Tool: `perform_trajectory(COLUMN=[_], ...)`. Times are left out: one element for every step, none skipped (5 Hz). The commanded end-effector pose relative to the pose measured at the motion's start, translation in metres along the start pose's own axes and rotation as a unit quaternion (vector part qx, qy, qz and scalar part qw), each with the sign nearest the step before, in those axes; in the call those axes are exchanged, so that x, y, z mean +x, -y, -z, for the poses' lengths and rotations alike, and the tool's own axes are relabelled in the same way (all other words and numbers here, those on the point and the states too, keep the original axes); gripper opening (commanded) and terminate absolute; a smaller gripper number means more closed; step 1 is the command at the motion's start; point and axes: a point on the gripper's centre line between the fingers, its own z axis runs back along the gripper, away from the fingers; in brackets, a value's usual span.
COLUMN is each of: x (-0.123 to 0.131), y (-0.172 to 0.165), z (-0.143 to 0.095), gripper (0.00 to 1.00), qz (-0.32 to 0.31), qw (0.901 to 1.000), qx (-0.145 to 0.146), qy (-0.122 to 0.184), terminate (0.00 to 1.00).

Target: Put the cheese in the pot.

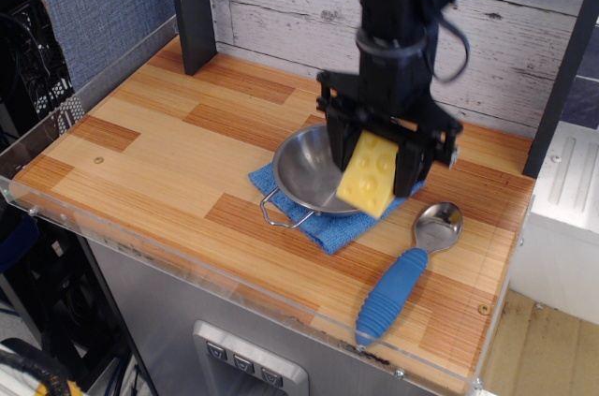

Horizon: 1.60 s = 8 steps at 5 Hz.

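Note:
My black gripper (376, 164) is shut on the cheese (370, 175), a pale yellow wedge with round holes, and holds it in the air in front of the right half of the pot. The pot (307, 171) is a shiny steel bowl with wire loop handles and stands on a blue cloth (328, 225). The gripper and cheese hide the pot's right side and its far handle. The near-left handle (277, 212) shows.
A metal spoon with a blue ribbed handle (393, 295) lies right of the pot near the front edge. A dark post (190, 7) stands at the back left. A clear plastic rim (187, 256) runs along the counter's front edge. A plank wall closes the back.

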Motion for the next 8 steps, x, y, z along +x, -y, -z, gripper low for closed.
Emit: perform_trajectory(x=[0.009,0.024,0.027,0.023,0.019,0.011,0.004,0.001], y=[-0.042,-0.081,-0.096,-0.092,-0.076,-0.057,-0.049,-0.051], z=[0.000,-0.007,0.007,0.018,0.007,-0.017,-0.025,-0.022], gripper=[0.00,0.00,0.00,0.00,0.00,0.00,0.00,0.00], qz=[-0.048,-0.095,-0.110,-0.104,-0.080,-0.057,-0.046,-0.052], qw=[0.9969,0.9926,0.9914,0.9925,0.9950,0.9961,0.9969,0.9978], qx=[0.055,0.062,0.067,0.065,0.057,0.044,0.035,0.029], qy=[0.030,0.042,0.021,0.003,0.018,0.051,0.054,0.028], terminate=[0.00,0.00,0.00,0.00,0.00,0.00,0.00,0.00])
